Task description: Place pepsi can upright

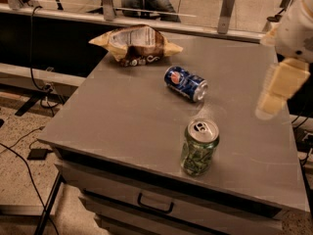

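- Inspecting the table [117, 116] from my station, I find the pepsi can [186, 83] lying on its side near the middle of the surface, a little toward the far edge. One silver end faces the right front corner. It is not upright, so the task is not yet done.
- The gripper [278, 88] hangs in the air over the right edge, well apart from the pepsi can and touching nothing. It is wide open. No object shows at it.
- A green can [199, 147] stands upright near the front edge, close to the pepsi can but apart from it. I judge it the main hazard, since a low sweep in from the right front corner could knock it over.
- A chip bag [136, 44] lies by the far left corner, clear of any likely path.
- Judgement: resting on its round side, the pepsi can may roll if nudged. The hold should therefore close across its body before I tip it onto a silver end on bare surface.
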Robot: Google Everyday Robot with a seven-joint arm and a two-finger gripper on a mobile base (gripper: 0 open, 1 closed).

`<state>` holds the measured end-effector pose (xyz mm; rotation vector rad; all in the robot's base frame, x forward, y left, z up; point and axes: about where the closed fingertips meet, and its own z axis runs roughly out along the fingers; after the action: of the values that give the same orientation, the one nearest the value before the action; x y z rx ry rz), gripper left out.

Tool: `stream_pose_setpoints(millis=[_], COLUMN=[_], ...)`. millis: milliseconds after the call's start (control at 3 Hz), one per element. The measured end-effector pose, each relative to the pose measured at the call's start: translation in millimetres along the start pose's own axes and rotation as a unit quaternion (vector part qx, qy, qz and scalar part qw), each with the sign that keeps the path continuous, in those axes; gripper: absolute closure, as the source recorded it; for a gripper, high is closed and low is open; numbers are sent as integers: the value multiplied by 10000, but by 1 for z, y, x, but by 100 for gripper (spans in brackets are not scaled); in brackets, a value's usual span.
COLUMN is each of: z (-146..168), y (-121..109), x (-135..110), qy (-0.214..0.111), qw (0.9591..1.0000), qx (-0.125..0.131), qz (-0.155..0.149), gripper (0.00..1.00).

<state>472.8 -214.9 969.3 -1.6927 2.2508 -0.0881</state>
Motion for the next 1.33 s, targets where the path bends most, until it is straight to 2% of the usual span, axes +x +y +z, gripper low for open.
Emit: stream_pose_setpoints(millis=[333, 667, 1000, 1333], z=[45, 74, 101, 125], y=[-64, -100, -108, -107], x=[-16, -28, -81, -114], qy=[-38, -112, -2, 217], qw=[9990, 9956, 9912, 9894], qx=[-65, -183, -452, -606], qz=[439, 913, 1240, 1300], gripper=[0, 0, 0, 0])
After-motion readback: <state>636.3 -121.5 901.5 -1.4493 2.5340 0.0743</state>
